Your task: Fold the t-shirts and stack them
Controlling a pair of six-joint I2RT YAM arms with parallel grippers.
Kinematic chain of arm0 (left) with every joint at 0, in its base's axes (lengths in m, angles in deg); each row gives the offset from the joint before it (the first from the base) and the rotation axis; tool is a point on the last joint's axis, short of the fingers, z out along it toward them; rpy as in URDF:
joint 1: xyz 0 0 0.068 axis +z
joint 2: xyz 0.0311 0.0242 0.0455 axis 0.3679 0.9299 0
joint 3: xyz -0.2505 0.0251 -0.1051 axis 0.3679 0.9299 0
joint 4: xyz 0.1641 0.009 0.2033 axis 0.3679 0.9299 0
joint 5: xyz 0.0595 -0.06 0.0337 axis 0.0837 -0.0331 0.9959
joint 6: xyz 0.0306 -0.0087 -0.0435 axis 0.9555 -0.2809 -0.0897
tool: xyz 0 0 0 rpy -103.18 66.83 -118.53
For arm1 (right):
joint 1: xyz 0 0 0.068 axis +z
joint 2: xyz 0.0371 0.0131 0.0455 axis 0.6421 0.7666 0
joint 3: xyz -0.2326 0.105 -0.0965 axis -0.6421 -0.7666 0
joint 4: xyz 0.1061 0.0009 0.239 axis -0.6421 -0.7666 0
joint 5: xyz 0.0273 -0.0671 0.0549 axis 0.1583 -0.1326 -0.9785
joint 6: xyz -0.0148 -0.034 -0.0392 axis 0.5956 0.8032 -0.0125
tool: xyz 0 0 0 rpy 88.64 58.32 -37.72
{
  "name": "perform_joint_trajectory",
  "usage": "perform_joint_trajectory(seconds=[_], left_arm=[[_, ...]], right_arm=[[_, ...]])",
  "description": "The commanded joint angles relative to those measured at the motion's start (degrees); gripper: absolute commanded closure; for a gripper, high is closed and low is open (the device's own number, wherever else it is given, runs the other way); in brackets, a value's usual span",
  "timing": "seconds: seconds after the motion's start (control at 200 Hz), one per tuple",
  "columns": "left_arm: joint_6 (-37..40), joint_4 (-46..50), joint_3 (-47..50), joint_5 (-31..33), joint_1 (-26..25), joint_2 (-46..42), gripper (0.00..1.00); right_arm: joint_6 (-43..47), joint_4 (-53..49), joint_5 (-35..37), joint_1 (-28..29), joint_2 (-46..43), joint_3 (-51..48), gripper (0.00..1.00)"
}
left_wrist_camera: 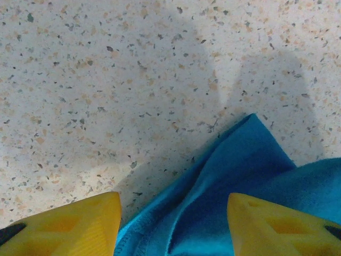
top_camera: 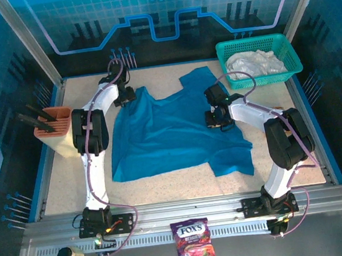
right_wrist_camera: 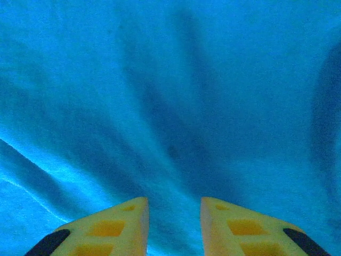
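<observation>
Teal-blue short-sleeved cloth t-shirt (top_camera: 165,135) lies spread across the middle of the speckled beige tabletop (top_camera: 72,184), wrinkled, roughly flat, one sleeve pointing to the far side near the basket, the other trailing toward the near right.

L gripper (top_camera: 123,98) sits at the shirt's far-left corner, right on the edge of the fabric. From my L wrist cam, the gripper (left_wrist_camera: 173,205) has its yellow fingers (left_wrist_camera: 80,224) wide apart, i.e. jaws open. A pointed fold of the shirt (left_wrist_camera: 240,176) runs in btwn them from below, hem stitching just beside the L finger. Bare table (left_wrist_camera: 106,80) is ahead of the tips, so I'm at the cloth's very border, fabric only under the near half of the view.

R gripper (top_camera: 217,119) is down over the shirt's right side, inboard of the edge, approx. level w/ the far sleeve's base. On the R wrist cam, the gripper (right_wrist_camera: 174,205) shows yellow fingers (right_wrist_camera: 117,229) drawn near each other w/ a narrow gap. Creased blue cloth (right_wrist_camera: 160,96) is under and ahead of the tips. Can't tell if fabric is actually pinched.

White crumpled cloth t-shirt (top_camera: 253,63) is bunched inside the teal-green plastic mesh basket (top_camera: 265,81) at the far-right corner, well apart from both grippers.
</observation>
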Motion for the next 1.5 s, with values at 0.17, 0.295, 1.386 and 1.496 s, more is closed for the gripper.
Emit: perform_joint_trajectory(seconds=[0.17,0.295,1.386,1.496], left_arm=[[0.7,9.3,-6.6,-2.4,0.9,4.2,0.46],[0.6,12.5,-8.7,-1.9,0.9,6.2,0.49],[-8.3,5.8,2.1,2.5,6.0,-4.7,1.0],[-10.0,1.8,7.0,3.5,7.2,-8.6,1.0]], right_arm=[[-1.2,0.1,-0.3,0.4,-2.7,-2.0,0.7],[-1.0,-0.4,-0.5,0.4,-3.4,-1.9,0.71],[-1.8,0.6,-4.7,-6.0,-17.8,-13.1,0.76],[-2.5,2.0,-6.4,-6.4,-16.8,-13.6,0.76]])
